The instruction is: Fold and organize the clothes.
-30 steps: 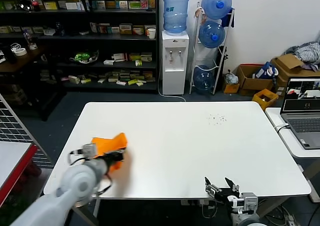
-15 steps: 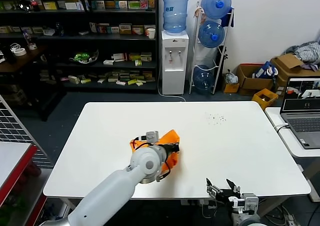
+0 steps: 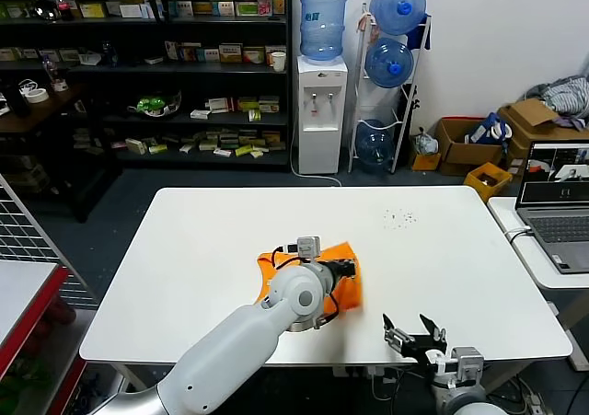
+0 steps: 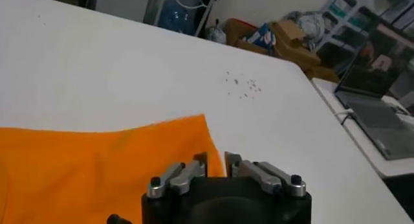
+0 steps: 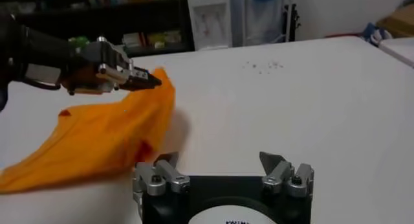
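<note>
The orange T-shirt (image 3: 348,270) lay bunched up near the middle of the white table (image 3: 442,249), a bit toward the front edge. The left gripper (image 5: 147,80) was right at the shirt's far corner, fingers (image 4: 195,166) only a narrow gap apart with the orange edge running up between them. Honestly couldn't tell whether it was pinching the cloth or had just let it go. The right gripper (image 3: 414,332) sat at the near edge of the table, off to the right of the shirt, jaws spread wide with nothing in them.
</note>
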{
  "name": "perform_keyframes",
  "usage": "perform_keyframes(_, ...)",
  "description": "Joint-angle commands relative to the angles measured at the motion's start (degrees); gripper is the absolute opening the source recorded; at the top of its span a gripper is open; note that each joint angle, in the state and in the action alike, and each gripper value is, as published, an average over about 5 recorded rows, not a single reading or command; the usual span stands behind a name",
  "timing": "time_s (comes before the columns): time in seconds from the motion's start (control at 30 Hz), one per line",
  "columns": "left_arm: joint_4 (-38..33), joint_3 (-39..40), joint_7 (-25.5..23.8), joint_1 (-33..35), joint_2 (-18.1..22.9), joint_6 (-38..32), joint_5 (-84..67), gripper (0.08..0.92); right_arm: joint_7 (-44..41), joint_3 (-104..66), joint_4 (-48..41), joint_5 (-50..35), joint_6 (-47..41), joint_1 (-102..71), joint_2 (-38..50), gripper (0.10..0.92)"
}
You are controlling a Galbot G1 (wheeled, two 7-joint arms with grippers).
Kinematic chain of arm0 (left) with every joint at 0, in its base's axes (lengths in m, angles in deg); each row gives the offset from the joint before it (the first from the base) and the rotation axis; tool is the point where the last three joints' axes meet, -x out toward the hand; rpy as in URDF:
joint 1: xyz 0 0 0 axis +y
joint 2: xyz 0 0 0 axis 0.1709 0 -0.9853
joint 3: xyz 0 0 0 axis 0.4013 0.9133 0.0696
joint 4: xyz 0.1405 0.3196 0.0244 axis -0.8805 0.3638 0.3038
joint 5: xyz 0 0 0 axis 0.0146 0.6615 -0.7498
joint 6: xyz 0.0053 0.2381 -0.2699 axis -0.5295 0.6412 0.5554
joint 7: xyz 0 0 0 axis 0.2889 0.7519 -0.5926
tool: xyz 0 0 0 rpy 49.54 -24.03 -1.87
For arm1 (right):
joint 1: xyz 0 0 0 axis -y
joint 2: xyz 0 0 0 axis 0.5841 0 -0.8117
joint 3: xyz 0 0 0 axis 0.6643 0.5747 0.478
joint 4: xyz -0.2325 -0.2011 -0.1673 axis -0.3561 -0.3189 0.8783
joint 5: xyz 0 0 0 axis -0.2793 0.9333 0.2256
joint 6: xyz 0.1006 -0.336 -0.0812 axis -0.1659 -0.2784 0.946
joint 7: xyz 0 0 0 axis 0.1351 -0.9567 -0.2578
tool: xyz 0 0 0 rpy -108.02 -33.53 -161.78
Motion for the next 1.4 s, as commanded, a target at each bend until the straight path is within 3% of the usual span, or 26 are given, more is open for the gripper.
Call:
perform_keyframes(0.03,-14.8,-10.4,-7.6,10.7,-7.0,-1.9,5.4,0.343,-11.5,-3.5,-0.2,1.4,11.1,0.9,3.4,0.823)
perform_keyframes(0.13,-20.4,-19.3,-15.7,20.0,-12.6,-5.3,13.6,0.43,-13.8,-4.4,-1.8,2.4,14.9,1.0,3.9,0.823)
perform_keyframes(0.27,-23.0,-31.9,-32.3,36.3,-16.8,-17.2,34.0,0.542,-16.8,-4.9,-4.4,4.5,20.1,0.4,3.0,0.823)
perform_keyframes(0.37,-21.9,-40.2,-40.2,46.5,-15.8,-28.4,45.5,0.629,-18.6,-5.7,-6.3,7.6,24.2,-0.2,1.7,0.823)
perform_keyframes(0.5,-19.9,-47.5,-46.0,55.3,-10.1,-41.7,53.7,0.748,-20.1,-7.9,-7.9,10.6,27.7,-1.0,-1.1,0.823)
perform_keyframes(0.63,-18.1,-52.0,-49.3,58.8,-3.2,-51.9,57.3,0.814,-20.6,-10.1,-9.2,13.9,32.0,-1.7,-4.6,0.823)
perform_keyframes(0.77,-18.0,-55.8,-52.0,60.4,0.6,-56.4,58.0,0.822,-21.5,-13.4,-8.9,16.7,35.8,-2.2,-9.2,0.823)
perform_keyframes(1.07,-18.4,-57.4,-54.3,61.9,2.0,-57.5,56.2,0.823,-22.6,-16.8,-8.0,20.6,41.8,-2.7,-18.6,0.823)
perform_keyframes(1.4,-18.0,-56.3,-54.9,61.6,5.7,-59.1,57.3,0.823,-23.5,-16.4,-10.3,25.9,45.2,-4.4,-20.6,0.823)
